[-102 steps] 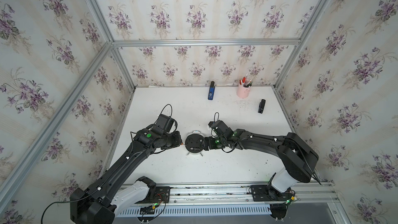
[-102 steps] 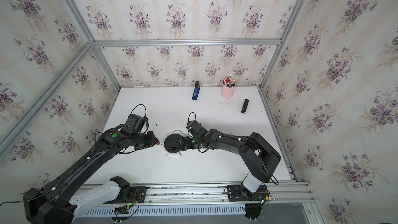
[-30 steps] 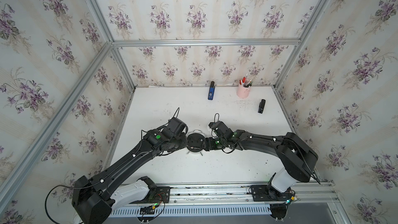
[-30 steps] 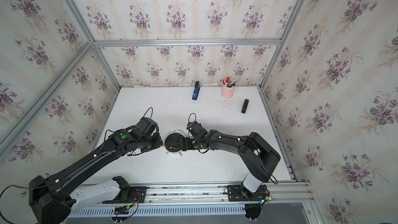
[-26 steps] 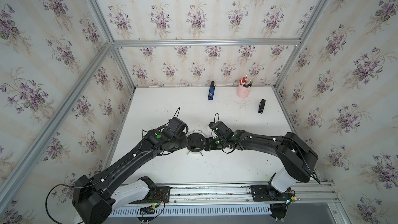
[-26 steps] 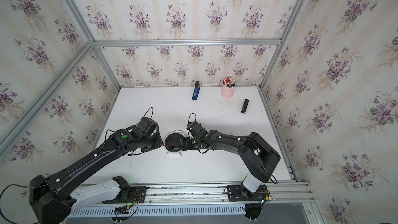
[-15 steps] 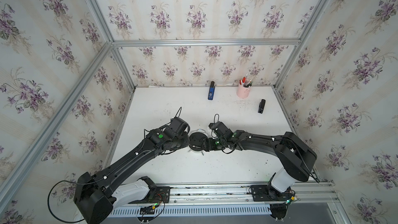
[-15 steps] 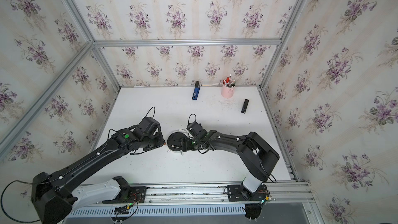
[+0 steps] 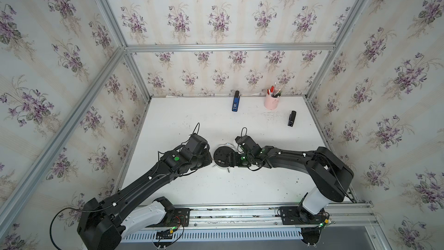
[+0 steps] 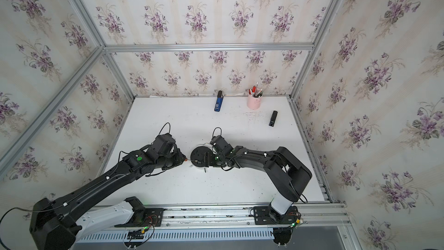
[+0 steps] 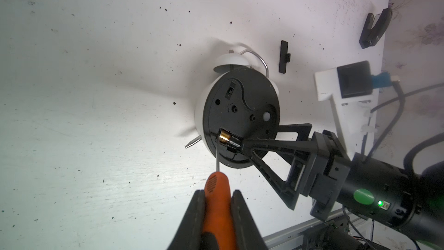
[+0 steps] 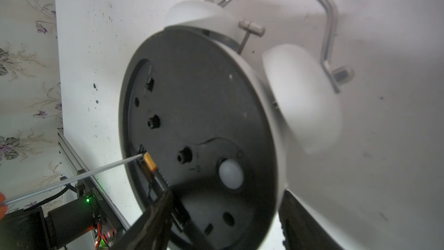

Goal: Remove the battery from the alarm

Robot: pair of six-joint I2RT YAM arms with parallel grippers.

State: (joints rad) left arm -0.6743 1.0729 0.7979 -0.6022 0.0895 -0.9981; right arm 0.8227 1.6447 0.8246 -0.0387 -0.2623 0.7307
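Screwdriver (image 11: 217,186) tip at the battery (image 11: 228,139), with the alarm (image 11: 240,107) tipped so I see its black back.

My left gripper (image 11: 217,193) is pinched tight on the screwdriver's orange handle, and the thin shaft runs up to the battery's gold end. The battery lies in the open slot at the rim of the alarm's back panel, its black end under one finger (image 12: 153,215) of my right gripper (image 11: 260,138). That gripper is spread across the alarm's lower rim, with one finger on the back panel and the other behind the white case. I cannot tell whether it is actually clamping. In both top views the alarm (image 9: 222,155) (image 10: 200,155) sits mid-table (image 9: 216,188) between my two arms.
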